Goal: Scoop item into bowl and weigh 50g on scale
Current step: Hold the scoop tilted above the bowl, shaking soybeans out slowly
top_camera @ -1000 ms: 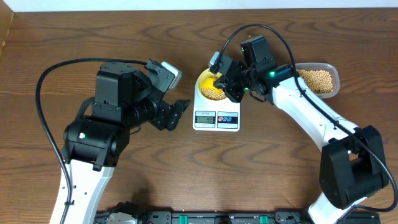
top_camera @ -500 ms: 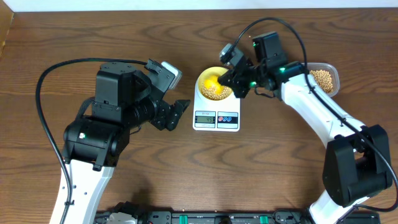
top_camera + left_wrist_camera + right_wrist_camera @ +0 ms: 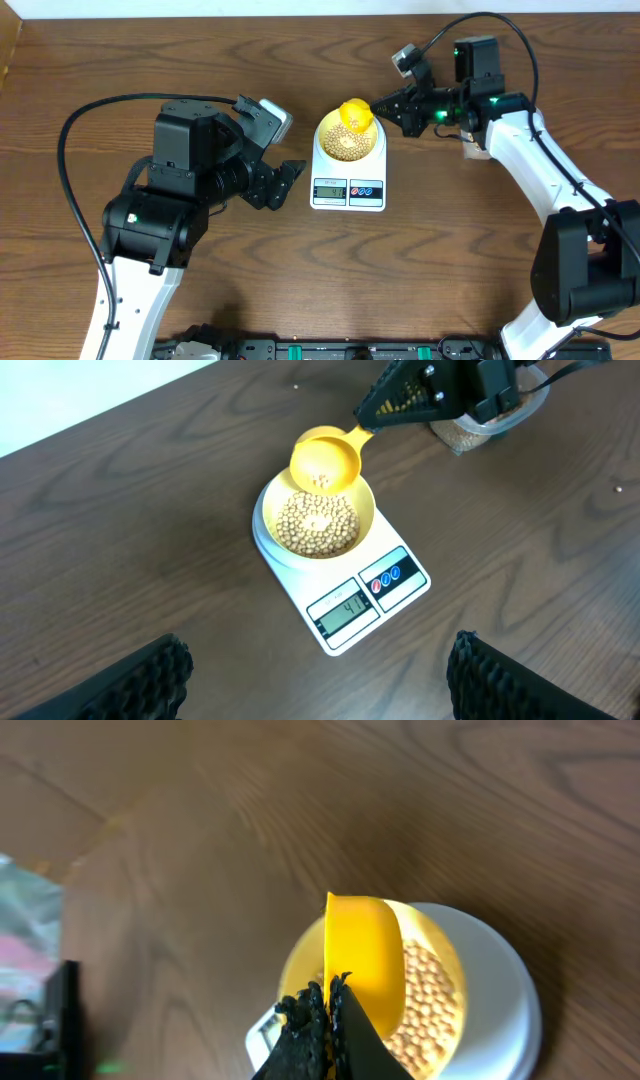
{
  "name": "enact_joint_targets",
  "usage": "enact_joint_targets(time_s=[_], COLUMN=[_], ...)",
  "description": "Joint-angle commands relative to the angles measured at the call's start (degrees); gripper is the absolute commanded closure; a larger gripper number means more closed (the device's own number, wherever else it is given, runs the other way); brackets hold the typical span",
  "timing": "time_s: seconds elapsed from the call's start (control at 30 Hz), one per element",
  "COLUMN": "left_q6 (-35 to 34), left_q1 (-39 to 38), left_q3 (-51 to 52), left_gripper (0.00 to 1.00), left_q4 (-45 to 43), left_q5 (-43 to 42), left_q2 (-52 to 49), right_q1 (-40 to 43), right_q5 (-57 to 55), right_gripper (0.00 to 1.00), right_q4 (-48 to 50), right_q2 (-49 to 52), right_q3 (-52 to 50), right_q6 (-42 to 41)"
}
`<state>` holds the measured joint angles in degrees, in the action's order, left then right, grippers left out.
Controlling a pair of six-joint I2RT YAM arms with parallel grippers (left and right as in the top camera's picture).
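The white scale [image 3: 348, 185] stands about in the middle of the tabletop [image 3: 120, 60], a little nearer to the far edge, and its display faces the near edge; the digits are too small to read with certainty. The pale yellow bowl [image 3: 266, 518] sits on the scale and is filled with a heap of tan beans [image 3: 345, 145]. The right claw [image 3: 385, 105] is closed tightly on the handle of a bright yellow scoop [image 3: 356, 112]. The cup of the scoop hangs over the far rim of the bowl, and a few beans lie in it. Behind this claw, toward the right edge of the tabletop, a clear tub [image 3: 462, 438] with more beans is partly hidden. The left claw [image 3: 285, 183] is high above the tabletop, to the left of the scale, its fingers spread wide apart and holding nothing.
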<state>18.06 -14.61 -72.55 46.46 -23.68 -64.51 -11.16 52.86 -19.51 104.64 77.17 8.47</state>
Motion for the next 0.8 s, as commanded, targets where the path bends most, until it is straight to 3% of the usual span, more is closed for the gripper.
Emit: enact_joint_targets(time_s=[0.0,0.3,0.63,0.77], left_q6=[0.50,0.50,0.50,0.52], left_q1=[0.35,0.35,0.35,0.35], left_q3=[0.22,0.22,0.22,0.22], left_gripper=[0.16,0.16,0.16,0.16], left_q4=[0.09,0.09,0.09,0.07], left_q5=[-0.31,-0.31,-0.31,-0.31], left_q2=[0.00,0.00,0.00,0.00], right_q1=[0.35,0.74,2.29,1.88], right_q5=[6.01,5.79,5.77,5.73], right_gripper=[0.99,0.99,0.99,0.99], right_q4=[0.28,0.50,0.66,0.66], right_q2=[0.37,0.37,0.37,0.37], right_q3=[-0.02,-0.02,-0.02,-0.02], right_q6=[-1.18,-5.25,-5.22,-1.20])
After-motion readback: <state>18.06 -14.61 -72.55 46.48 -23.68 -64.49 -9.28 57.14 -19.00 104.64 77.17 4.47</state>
